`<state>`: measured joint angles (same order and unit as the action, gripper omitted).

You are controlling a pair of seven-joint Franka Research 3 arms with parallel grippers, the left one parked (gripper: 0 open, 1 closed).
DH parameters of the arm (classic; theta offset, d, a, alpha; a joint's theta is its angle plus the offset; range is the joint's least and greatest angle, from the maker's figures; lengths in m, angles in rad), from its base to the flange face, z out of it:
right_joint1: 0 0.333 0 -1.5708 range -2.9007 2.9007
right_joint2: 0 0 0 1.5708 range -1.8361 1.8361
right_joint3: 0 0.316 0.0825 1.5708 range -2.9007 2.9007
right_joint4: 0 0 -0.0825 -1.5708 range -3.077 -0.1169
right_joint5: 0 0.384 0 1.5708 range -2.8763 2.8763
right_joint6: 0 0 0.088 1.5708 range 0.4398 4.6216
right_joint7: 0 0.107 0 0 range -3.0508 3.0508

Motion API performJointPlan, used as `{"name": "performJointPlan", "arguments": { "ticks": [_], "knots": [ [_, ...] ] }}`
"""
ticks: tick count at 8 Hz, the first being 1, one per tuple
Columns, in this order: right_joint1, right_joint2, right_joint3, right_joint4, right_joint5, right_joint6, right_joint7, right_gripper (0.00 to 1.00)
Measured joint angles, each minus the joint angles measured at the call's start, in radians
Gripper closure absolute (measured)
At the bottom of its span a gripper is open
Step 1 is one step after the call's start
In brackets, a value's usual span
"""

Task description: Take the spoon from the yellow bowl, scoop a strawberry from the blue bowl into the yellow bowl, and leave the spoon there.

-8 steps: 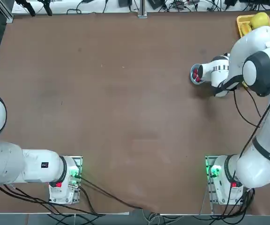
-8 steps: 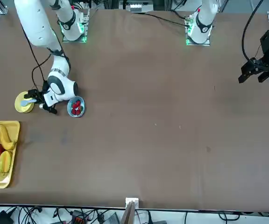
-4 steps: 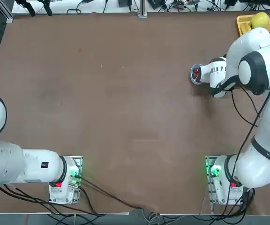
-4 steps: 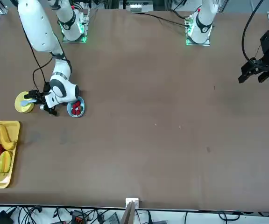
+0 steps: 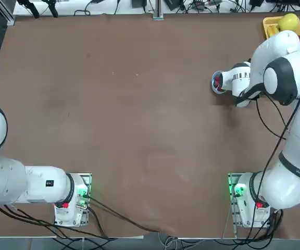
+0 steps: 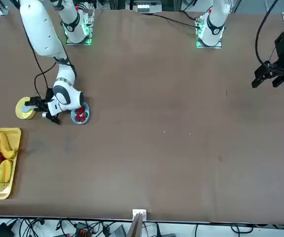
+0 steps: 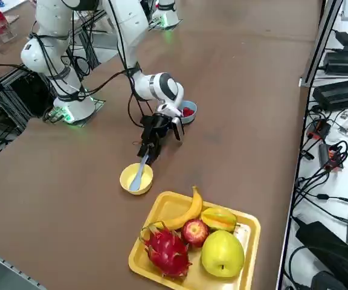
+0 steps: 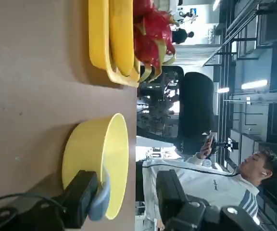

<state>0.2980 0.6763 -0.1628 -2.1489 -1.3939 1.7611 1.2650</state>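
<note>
One second on, the right gripper (image 7: 147, 152) is still at the yellow bowl (image 7: 136, 179), fingers spread either side of the spoon (image 7: 139, 175) handle, narrower than before. Spoon's still in that bowl near the table's (image 6: 181, 148) edge, with the blue bowl (image 6: 80, 114) beside it.

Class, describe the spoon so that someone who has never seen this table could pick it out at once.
Start at the yellow tray of fruit at the table's edge. Just beside it sits a small round yellow bowl, and the spoon lies in it, its handle reaching up to the right gripper. It is the only pale blue utensil there.
</note>
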Motion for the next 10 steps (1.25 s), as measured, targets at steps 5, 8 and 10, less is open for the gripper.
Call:
{"name": "performJointPlan", "arguments": {
  "ticks": [5, 8, 10],
  "knots": [
    [0.01, 0.023, 0.003, 0.006, 0.0, -0.018, 0.001, 0.27],
    [0.01, 0.026, 0.003, 0.006, 0.0, -0.025, 0.001, 0.28],
    [0.01, 0.026, 0.004, 0.006, 0.0, -0.03, 0.001, 0.31]
  ]
}}
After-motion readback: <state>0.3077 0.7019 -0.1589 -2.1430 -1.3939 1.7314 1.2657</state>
